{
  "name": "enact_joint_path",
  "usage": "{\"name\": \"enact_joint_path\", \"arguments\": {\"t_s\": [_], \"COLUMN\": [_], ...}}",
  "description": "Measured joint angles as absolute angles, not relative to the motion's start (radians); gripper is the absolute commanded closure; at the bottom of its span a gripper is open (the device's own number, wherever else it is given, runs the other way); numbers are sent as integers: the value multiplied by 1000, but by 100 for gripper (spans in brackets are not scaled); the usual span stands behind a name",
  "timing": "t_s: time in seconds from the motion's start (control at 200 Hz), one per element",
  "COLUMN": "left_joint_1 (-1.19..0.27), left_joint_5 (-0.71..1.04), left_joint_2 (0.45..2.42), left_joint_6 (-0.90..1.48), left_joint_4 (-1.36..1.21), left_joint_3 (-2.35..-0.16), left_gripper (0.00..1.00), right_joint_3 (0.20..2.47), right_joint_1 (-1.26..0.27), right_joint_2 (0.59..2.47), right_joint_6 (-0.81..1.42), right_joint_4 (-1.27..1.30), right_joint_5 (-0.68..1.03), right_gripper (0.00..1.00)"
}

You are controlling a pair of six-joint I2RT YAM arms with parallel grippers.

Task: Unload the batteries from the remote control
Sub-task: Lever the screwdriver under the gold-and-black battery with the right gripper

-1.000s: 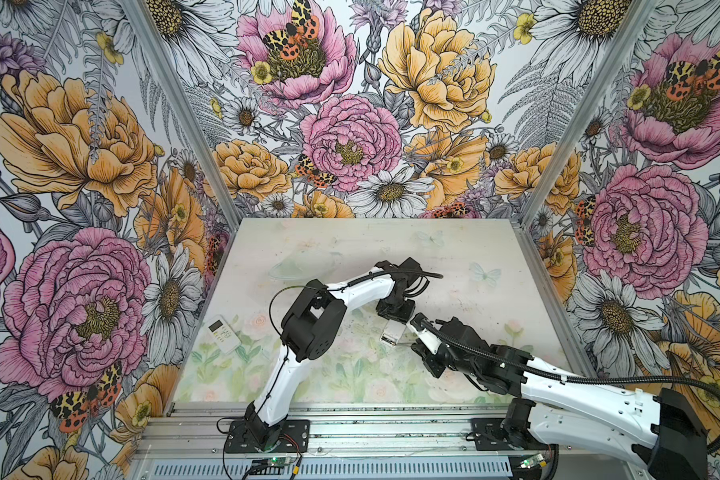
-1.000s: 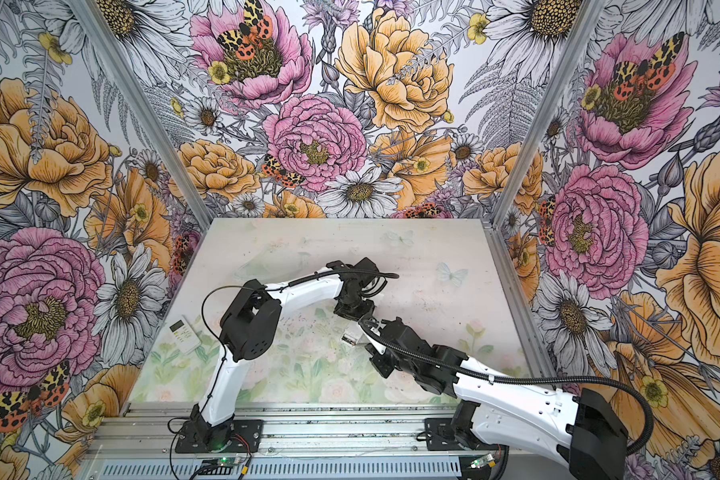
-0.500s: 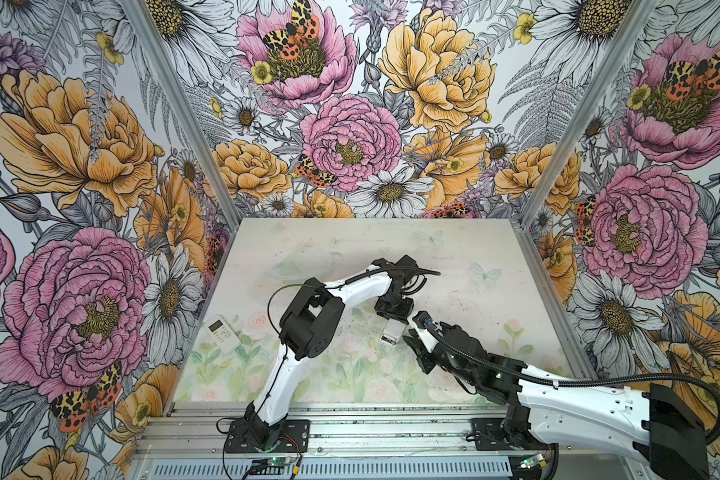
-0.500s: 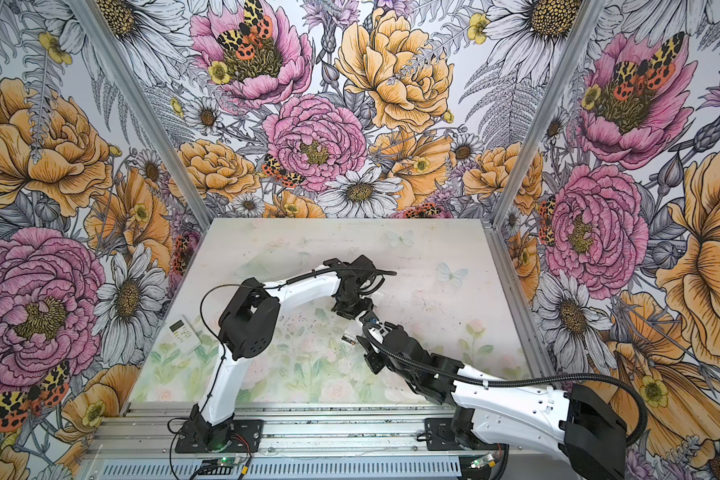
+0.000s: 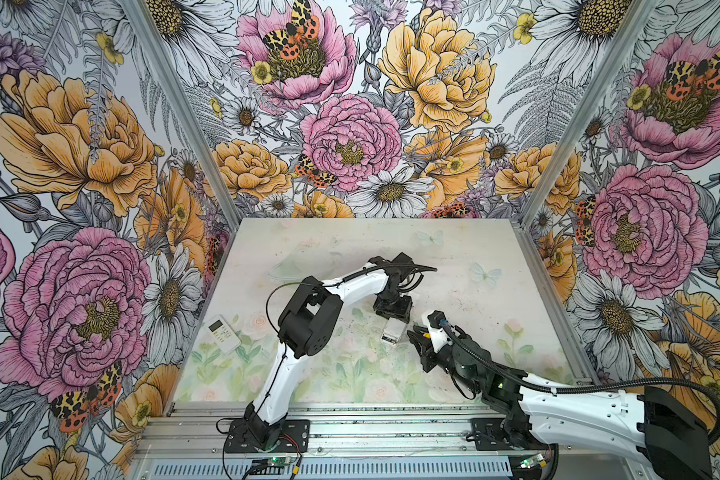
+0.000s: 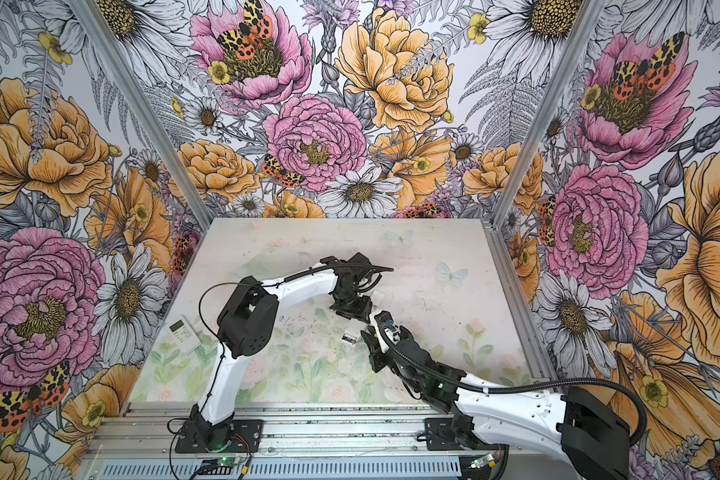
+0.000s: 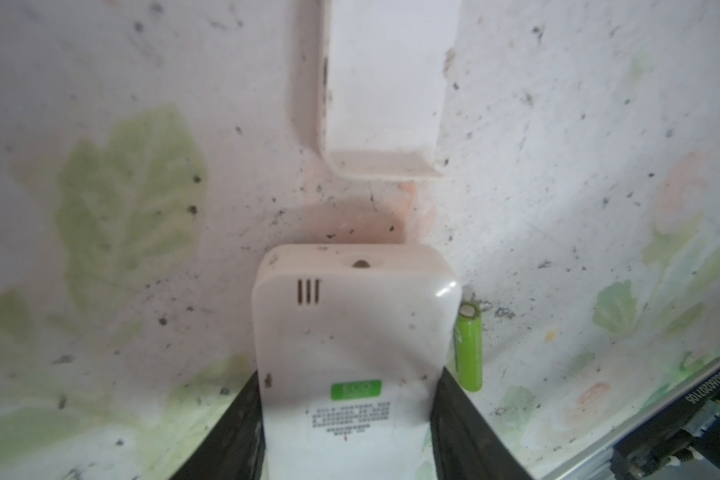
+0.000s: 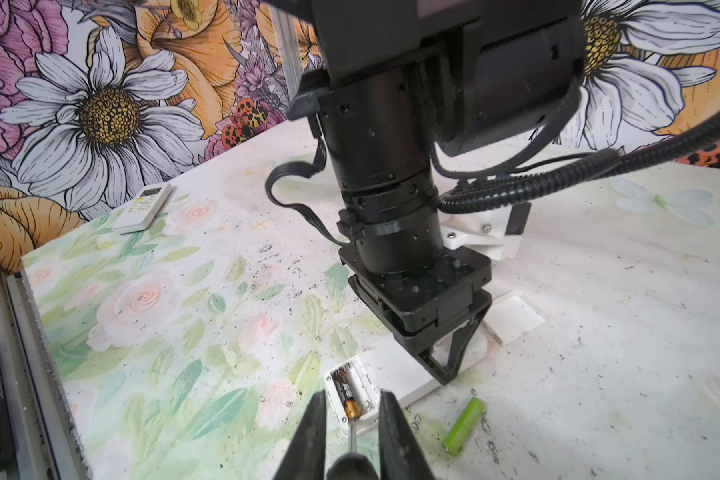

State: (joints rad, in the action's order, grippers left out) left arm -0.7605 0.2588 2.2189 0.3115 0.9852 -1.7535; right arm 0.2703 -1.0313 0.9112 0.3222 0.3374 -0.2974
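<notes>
Gripping a screwdriver (image 8: 353, 440) by its dark handle, the right jaws stand narrow and closed on it. Its thin shaft points ahead at the open end of the remote control (image 8: 395, 374). The tip reaches the gold end of the black battery (image 8: 347, 392), touching it or nearly so. That battery sits in the open compartment with its long axis across the remote control's width. It is nearly in line with the shaft, gold end toward the right jaws, so it lies straight ahead of them and the right arm is plainly the nearer one. The slot beside it looks empty. A green battery (image 8: 464, 424) lies loose on the surface (image 8: 599, 374), just beside the remote control's long edge and roughly parallel to it. Farther along, the left jaws clamp the remote control's other half by its two sides, holding it down. Beyond that end the detached cover (image 8: 514, 316) rests close to the remote control. A second remote (image 8: 142, 206) lies well apart from it.
</notes>
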Motion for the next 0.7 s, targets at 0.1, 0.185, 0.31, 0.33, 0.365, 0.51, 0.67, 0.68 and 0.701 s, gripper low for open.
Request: {"name": "enact_joint_path", "arguments": {"t_s": [0.1,0.185,0.31,0.33,0.365,0.51,0.67,0.68,0.701], "left_joint_1": [-757,-756,-760,-760,-760,-762,-762,-762,-762], "left_joint_5": [260,281,313,316,319,323,308,306,300], "left_joint_2": [2220,2224,2229,2230,2230,2230,2230,2230,2230], "left_joint_6": [315,336,360,361,364,369,381,383,386], "left_joint_4": [976,966,953,952,951,947,944,944,943], "left_joint_3": [-1756,-1759,-1763,-1763,-1763,-1763,-1763,-1763,-1763], "left_gripper": [100,100,100,100,100,100,100,100,100], "right_joint_3": [253,250,249,249,249,237,250,252,256], "right_joint_1": [-1034,-1034,-1036,-1036,-1036,-1036,-1036,-1036,-1036], "right_joint_2": [900,896,896,895,891,848,784,780,772], "right_joint_6": [341,360,381,382,386,397,396,396,396], "right_joint_4": [384,440,484,485,484,461,346,336,316], "right_joint_5": [-319,-322,-322,-322,-322,-321,-317,-318,-318], "right_gripper": [100,100,100,100,100,100,100,100,100]}}
